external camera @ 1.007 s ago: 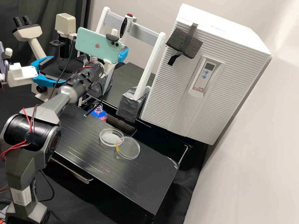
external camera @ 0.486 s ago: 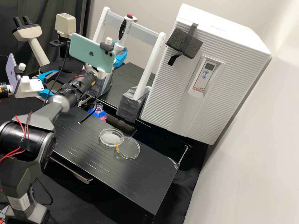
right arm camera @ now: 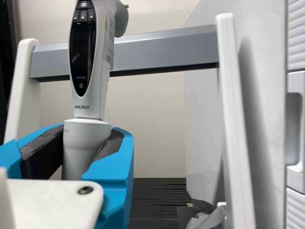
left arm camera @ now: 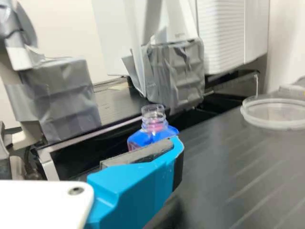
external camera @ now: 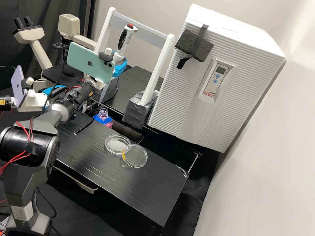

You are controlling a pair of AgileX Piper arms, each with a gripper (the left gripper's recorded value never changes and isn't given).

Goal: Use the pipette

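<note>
High view: the right gripper [external camera: 117, 63] is clamped on the lower body of the white, dark-faced handheld pipette [external camera: 124, 37], up beside the grey crossbar of the white pipette stand [external camera: 144, 32]; whether it hangs on the bar cannot be told. The long axis is near upright, leaning slightly, with the red plunger button on top and the tip end hidden below. The low grip probably keeps the button free and the tip down for drawing liquid. The left gripper [external camera: 54, 91] sits low, near the small open-necked bottle of pink liquid [external camera: 104, 117]. Two clear round dishes [external camera: 117, 144] lie touching on the black ribbed bench plate [external camera: 131, 183], likely set out to receive liquid. Left wrist view: one blue finger [left arm camera: 143, 181] stands just short of the bottle [left arm camera: 152, 129], its pad bare, so I read the jaws as apart and empty. A dish [left arm camera: 276, 110] lies farther off. Right wrist view: both blue fingers [right arm camera: 116, 157] press the pipette [right arm camera: 90, 71], which stands vertical with its display towards the camera, the crossbar [right arm camera: 157, 47] behind.
</note>
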